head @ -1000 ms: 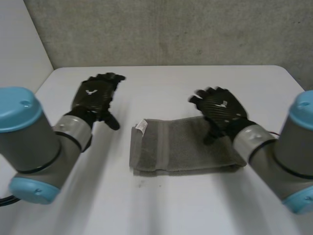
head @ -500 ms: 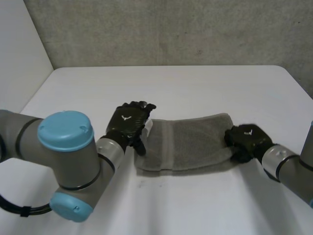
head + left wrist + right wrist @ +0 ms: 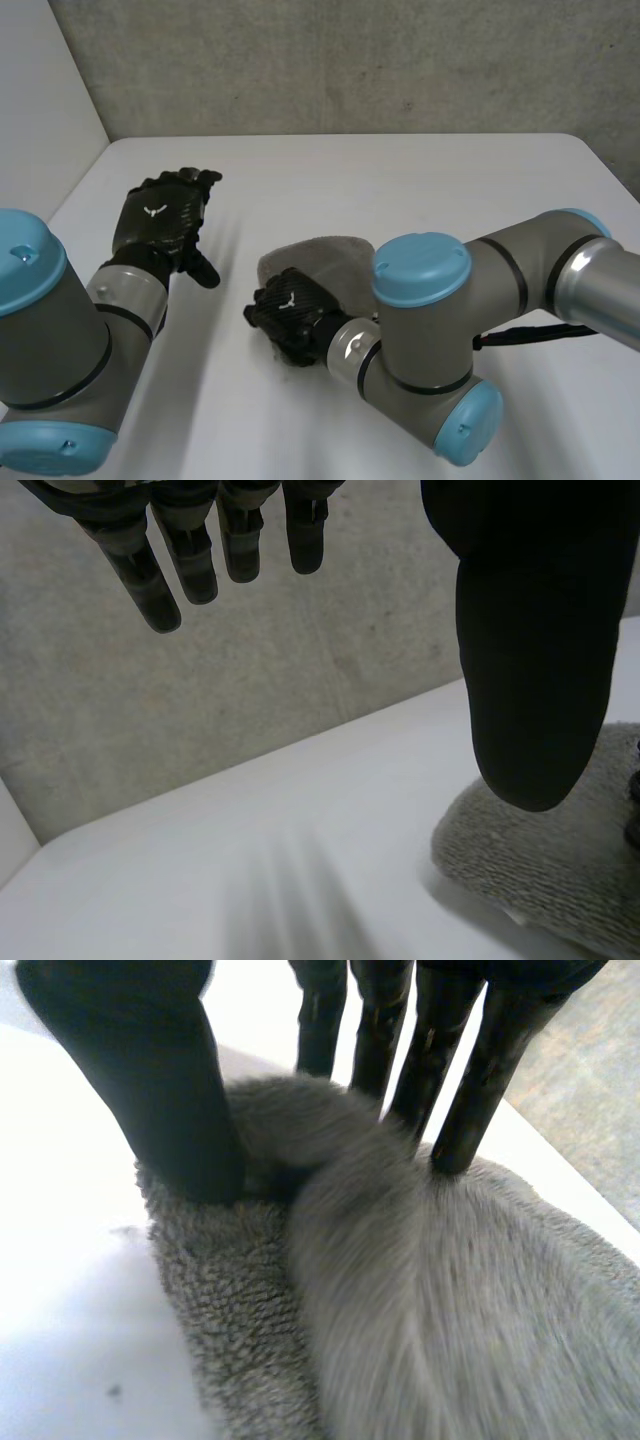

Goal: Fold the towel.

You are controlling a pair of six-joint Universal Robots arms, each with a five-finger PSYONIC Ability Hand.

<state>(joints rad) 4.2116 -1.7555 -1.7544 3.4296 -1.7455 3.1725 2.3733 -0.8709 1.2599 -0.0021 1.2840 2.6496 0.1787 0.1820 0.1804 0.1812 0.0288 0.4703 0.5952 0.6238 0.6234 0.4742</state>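
The grey towel (image 3: 330, 250) lies doubled over at the middle of the white table (image 3: 400, 170), mostly hidden by my right arm. My right hand (image 3: 290, 312) reaches across to the towel's left end. In the right wrist view a raised ridge of the towel (image 3: 450, 1310) stands between the thumb (image 3: 150, 1070) and the straight fingers (image 3: 455, 1080), which pinch the top layer. My left hand (image 3: 160, 215) hovers apart from the cloth at the left, fingers spread and empty. In the left wrist view the towel's rounded end (image 3: 560, 870) lies beside my left hand's thumb (image 3: 530, 630).
My right arm's wrist lies over the towel's near side. A grey wall (image 3: 350, 60) backs the table, and a white side wall stands at the left.
My right hand has carried the towel's right end across to its left end, doubling the cloth. My left hand has drawn back from the left end to the far left.
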